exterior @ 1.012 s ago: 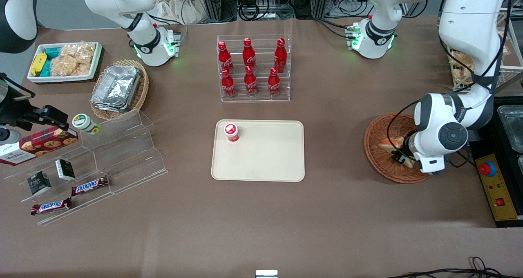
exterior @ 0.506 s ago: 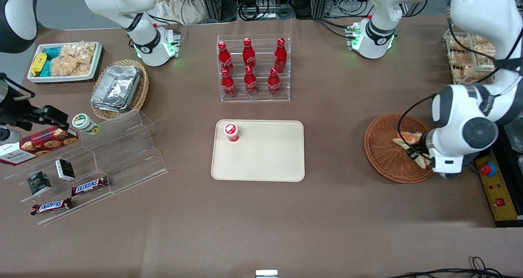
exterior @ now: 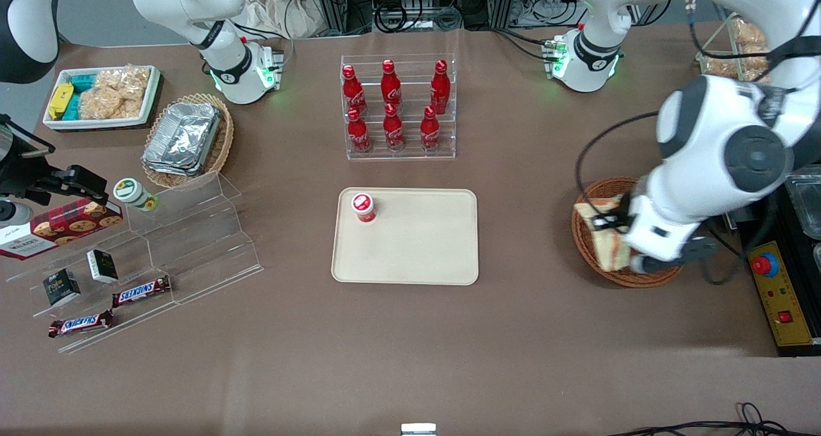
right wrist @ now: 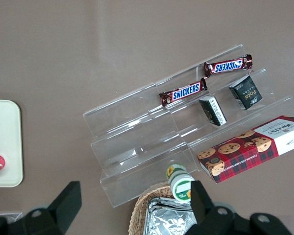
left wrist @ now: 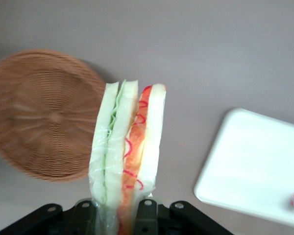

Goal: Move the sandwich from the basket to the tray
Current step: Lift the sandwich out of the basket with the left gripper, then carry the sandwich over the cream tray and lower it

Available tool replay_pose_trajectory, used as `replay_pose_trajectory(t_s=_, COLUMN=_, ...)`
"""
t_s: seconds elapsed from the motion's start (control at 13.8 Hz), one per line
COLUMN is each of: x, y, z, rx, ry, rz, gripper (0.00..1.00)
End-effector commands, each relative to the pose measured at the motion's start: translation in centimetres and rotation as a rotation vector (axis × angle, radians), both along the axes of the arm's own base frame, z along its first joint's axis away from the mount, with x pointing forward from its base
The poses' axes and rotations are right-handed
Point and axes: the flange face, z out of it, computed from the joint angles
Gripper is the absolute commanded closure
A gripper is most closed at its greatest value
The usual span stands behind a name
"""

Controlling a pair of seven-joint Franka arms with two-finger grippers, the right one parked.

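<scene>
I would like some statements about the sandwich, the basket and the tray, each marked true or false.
1. The pincer is shut on the sandwich. True.
2. The sandwich lies flat in the basket. False: it is lifted, held above the basket.
3. A red-capped cup stands on the tray. True.
4. The tray touches the basket. False: bare table lies between them.
5. The basket holds a second sandwich. False: none is visible there.

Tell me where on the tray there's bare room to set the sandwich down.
Most of the tray is bare. Only a small red-lidded cup stands in the corner nearest the bottle rack, toward the parked arm's end. The rest of the tray, including the edge nearest the basket, is free. The gripper holds the sandwich over the basket.
</scene>
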Motion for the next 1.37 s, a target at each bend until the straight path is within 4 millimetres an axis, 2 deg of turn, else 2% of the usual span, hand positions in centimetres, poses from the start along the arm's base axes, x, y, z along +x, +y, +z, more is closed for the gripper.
replay_pose_trajectory(t_s=0.0, x=0.5, y=-8.7, z=-5.2, rx=-0.058, ry=0.042, rz=-0.094, gripper=1.0)
replay_pose_trajectory(t_s=0.14, x=-0.6, y=-14.4, z=-10.5, rx=-0.069, ry=0.05, rz=-0.142, gripper=1.0)
replay_pose_trajectory(t_s=0.29, x=-2.2, y=-18.7, z=-14.6, rx=-0.05, ry=0.056, rz=-0.139, gripper=1.0)
replay_pose_trajectory(t_s=0.51, x=-4.8, y=-22.9, z=-21.2, rx=0.024, ry=0.074, rz=-0.144, gripper=1.0)
replay_pose_trajectory(t_s=0.65, x=-6.1, y=-24.4, z=-23.6, rx=0.032, ry=0.09, rz=-0.151, gripper=0.99)
replay_pose_trajectory(t_s=0.72, x=-6.1, y=-24.3, z=-24.6, rx=0.033, ry=0.101, rz=-0.144, gripper=0.72)
replay_pose_trajectory(t_s=0.8, x=-5.9, y=-24.3, z=-25.0, rx=0.031, ry=0.105, rz=-0.141, gripper=0.07)
replay_pose_trajectory(t_s=0.87, x=-5.8, y=-24.2, z=-24.6, rx=0.034, ry=0.097, rz=-0.144, gripper=0.0)
replay_pose_trajectory(t_s=1.01, x=-4.6, y=-22.8, z=-22.5, rx=0.039, ry=0.078, rz=-0.124, gripper=0.0)
replay_pose_trajectory(t_s=1.08, x=-3.0, y=-21.2, z=-21.4, rx=0.044, ry=0.051, rz=-0.096, gripper=0.0)
replay_pose_trajectory(t_s=1.16, x=-1.4, y=-20.4, z=-19.3, rx=0.037, ry=0.012, rz=-0.073, gripper=0.0)
replay_pose_trajectory(t_s=1.3, x=0.1, y=-19.8, z=-16.1, rx=0.041, ry=-0.002, rz=-0.054, gripper=0.0)
